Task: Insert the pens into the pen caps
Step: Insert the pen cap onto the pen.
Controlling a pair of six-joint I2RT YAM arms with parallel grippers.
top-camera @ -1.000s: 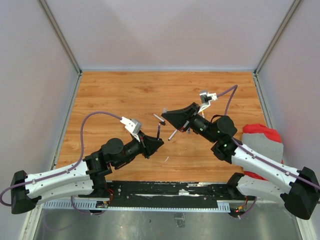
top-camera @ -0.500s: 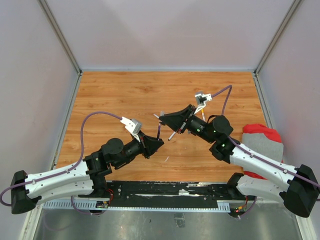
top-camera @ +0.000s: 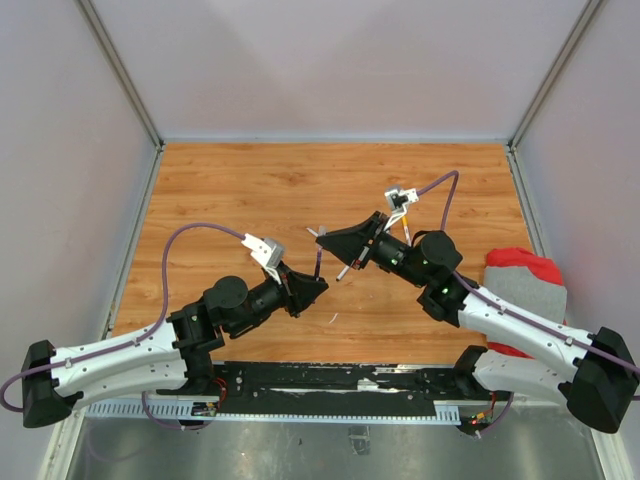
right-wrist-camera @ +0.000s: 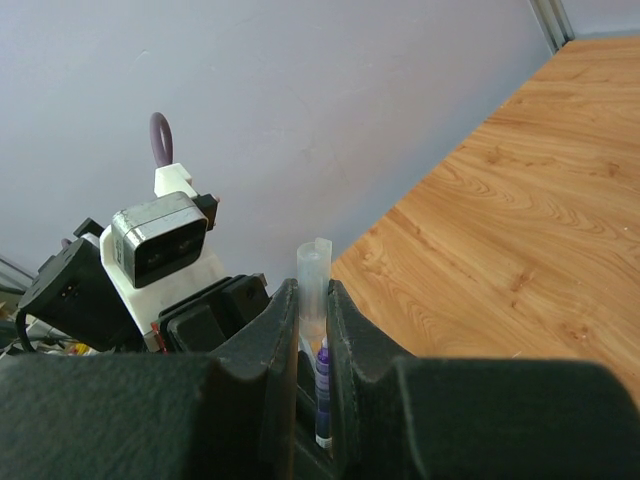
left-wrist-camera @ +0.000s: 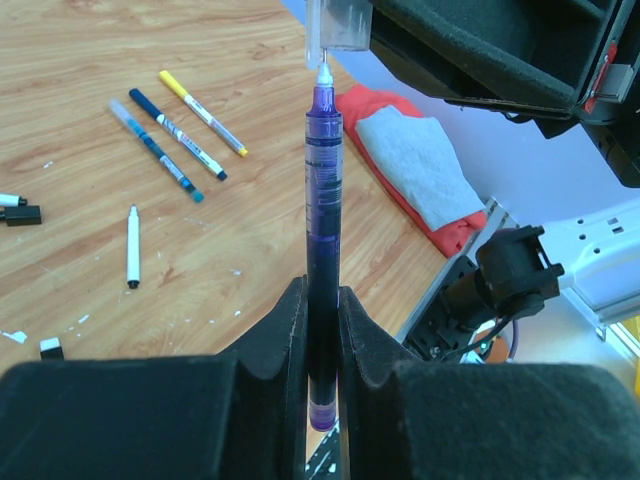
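Slim purple translucent pen stood upright above the bench, clamped in the left tool. Its white tip met the mouth of a clear tubular cap, pinched in the right tool. Loose pens lay on the woodgrain. Crumpled red-grey cloth sat beside the edge.

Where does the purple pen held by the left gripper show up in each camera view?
Top external: purple pen, mid-frame, between the two gripper tips.
Left wrist: pen at centre, rising from the shut left gripper.
Right wrist: bottom centre, the pen's purple barrel, just below the clear cap.
Shared landmark: the clear cap at the pen's tip.
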